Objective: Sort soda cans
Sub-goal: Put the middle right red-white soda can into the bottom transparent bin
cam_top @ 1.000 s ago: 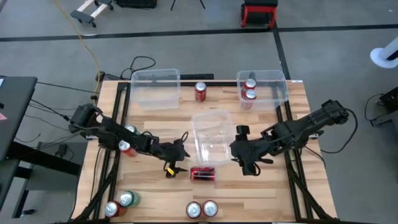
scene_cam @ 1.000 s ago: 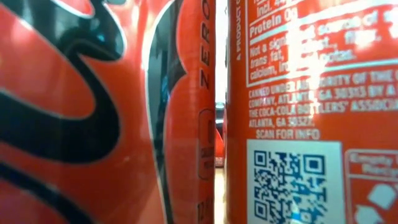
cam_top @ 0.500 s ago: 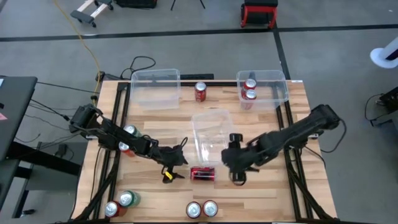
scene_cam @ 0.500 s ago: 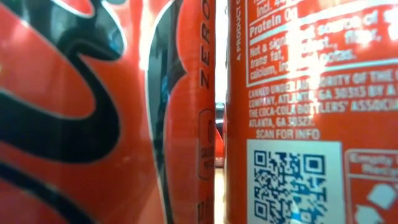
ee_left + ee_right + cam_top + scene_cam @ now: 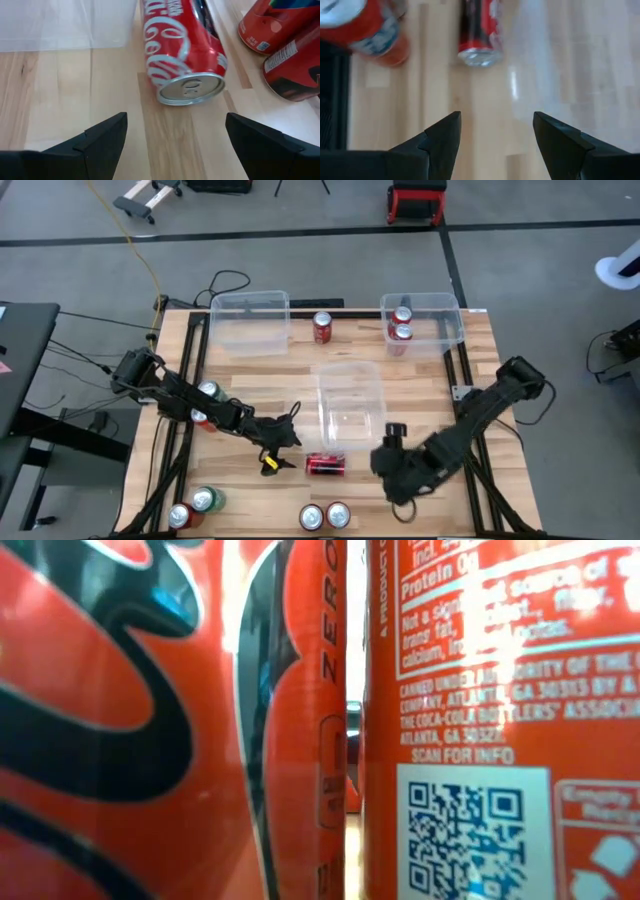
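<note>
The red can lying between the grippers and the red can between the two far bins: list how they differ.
The can between the grippers lies on its side, its body showing from above; the can between the far bins stands upright, its silver top showing. The lying can rests just before the middle bin, with the open left gripper beside it; the upright can has no gripper near it. Both are red and sit outside any bin.
</note>
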Tool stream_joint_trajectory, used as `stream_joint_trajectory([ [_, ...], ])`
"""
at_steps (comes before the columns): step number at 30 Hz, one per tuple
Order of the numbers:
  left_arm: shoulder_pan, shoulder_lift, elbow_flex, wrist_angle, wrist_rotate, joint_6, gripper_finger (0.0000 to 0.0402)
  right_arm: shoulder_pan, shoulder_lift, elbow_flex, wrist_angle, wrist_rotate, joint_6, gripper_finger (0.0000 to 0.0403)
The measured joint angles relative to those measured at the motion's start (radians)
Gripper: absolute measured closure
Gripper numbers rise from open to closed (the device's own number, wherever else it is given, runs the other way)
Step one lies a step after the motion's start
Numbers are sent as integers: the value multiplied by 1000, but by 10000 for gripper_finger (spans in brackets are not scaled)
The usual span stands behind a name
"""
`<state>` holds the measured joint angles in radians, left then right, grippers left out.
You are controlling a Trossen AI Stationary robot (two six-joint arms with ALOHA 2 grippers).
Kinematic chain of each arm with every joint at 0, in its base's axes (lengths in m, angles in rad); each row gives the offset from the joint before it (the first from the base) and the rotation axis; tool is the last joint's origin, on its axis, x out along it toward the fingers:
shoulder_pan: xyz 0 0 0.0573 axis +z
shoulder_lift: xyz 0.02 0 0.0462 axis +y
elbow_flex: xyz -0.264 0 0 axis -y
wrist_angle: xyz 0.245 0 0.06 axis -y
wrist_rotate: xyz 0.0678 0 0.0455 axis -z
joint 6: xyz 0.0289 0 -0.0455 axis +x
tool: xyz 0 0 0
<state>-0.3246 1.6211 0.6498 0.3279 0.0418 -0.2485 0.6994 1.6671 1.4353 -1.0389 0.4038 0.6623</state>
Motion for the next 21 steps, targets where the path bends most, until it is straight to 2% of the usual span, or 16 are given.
stream_joint_trajectory([
  [9,-4,0,0,28,-48,-34,67,74,120,0,40,52,66,135],
  [15,-50,0,1,52,-48,-52,67,43,219,0,152,70,-49,135],
  [21,-96,0,1,58,-79,-83,67,-36,244,-1,303,71,-175,135],
])
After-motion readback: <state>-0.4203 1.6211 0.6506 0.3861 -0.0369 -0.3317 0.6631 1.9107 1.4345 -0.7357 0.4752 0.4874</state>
